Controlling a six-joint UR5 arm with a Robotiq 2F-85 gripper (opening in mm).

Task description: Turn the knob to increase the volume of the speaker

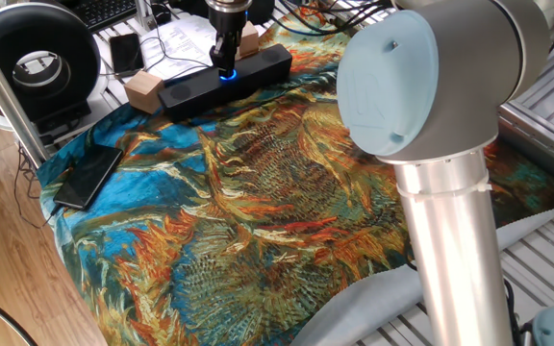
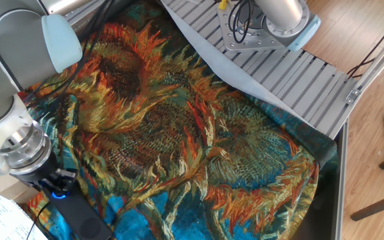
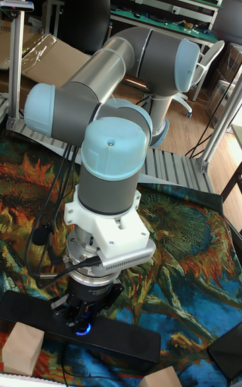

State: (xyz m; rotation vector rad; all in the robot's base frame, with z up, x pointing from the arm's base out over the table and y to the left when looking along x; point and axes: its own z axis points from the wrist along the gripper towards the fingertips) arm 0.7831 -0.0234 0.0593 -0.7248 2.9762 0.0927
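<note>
The speaker (image 1: pixel 205 85) is a long black bar with tan wooden blocks near it, lying at the far edge of the sunflower cloth. Its knob (image 1: pixel 226 76) shows as a small blue glow on top, mostly hidden by my fingers. My gripper (image 1: pixel 225 69) points straight down onto it, with its fingers closed around the knob. In the tall fixed view the blue ring of the knob (image 3: pixel 82 330) glows under the gripper (image 3: pixel 83 323), on the speaker (image 3: pixel 114 340). The other fixed view shows the gripper (image 2: pixel 57 190) and the knob's glow (image 2: pixel 59 195) at the bottom left.
A black smartphone (image 1: pixel 88 176) lies on the cloth's left edge. A big round black ring-shaped device (image 1: pixel 37 58) stands at the back left, beside papers and cables. My arm's large elbow (image 1: pixel 421 96) fills the right foreground. A ribbed metal base (image 2: pixel 292 73) borders the cloth.
</note>
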